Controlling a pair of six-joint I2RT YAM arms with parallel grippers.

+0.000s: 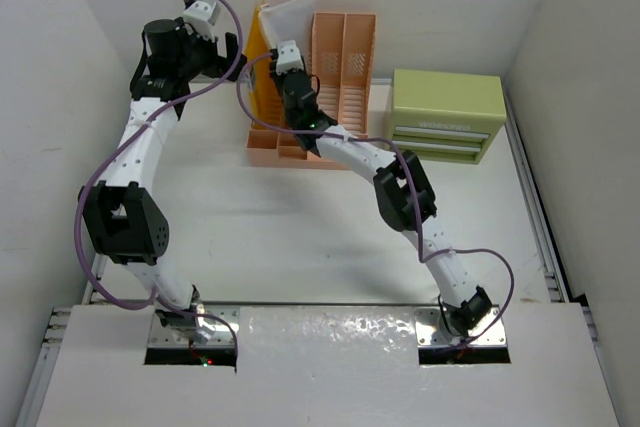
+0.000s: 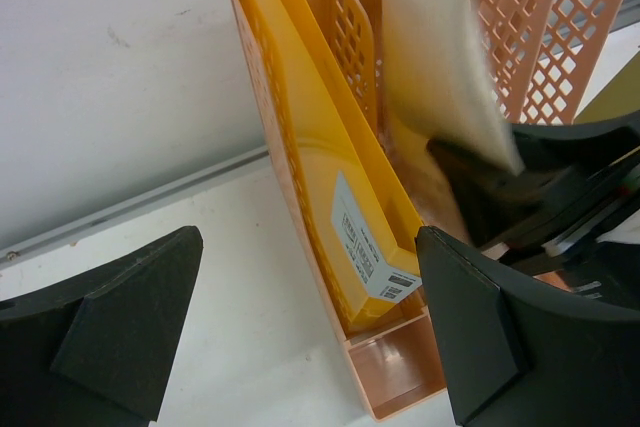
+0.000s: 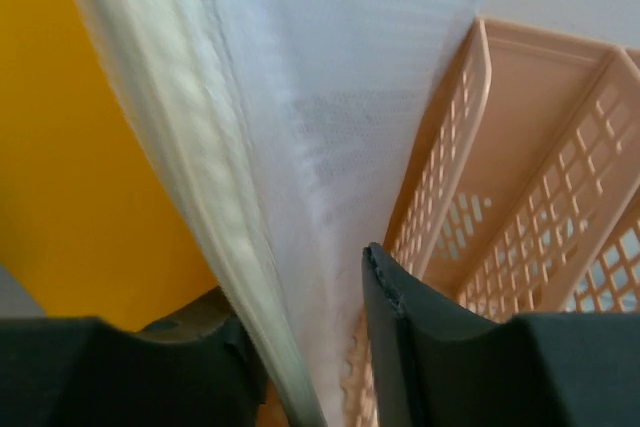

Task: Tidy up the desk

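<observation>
The white desk [image 1: 290, 227] holds a peach slotted file rack [image 1: 345, 67] at the back. A yellow folder [image 2: 330, 167] with a white label stands in the rack's leftmost slot. My right gripper [image 1: 292, 75] is shut on a white translucent mesh pouch [image 3: 300, 97] and holds it upright over the rack's second slot, next to the yellow folder. The pouch also shows in the top view [image 1: 285, 12] and in the left wrist view [image 2: 440, 67]. My left gripper [image 2: 305, 282] is open and empty, its jaws in the air near the back of the desk; in the top view it [image 1: 230, 52] sits left of the rack.
A green drawer box [image 1: 447, 112] stands right of the rack at the back. White walls enclose the desk on the left, back and right. A metal rail [image 1: 535, 207] runs along the right edge. The rack's two right slots [image 3: 520, 177] hold nothing.
</observation>
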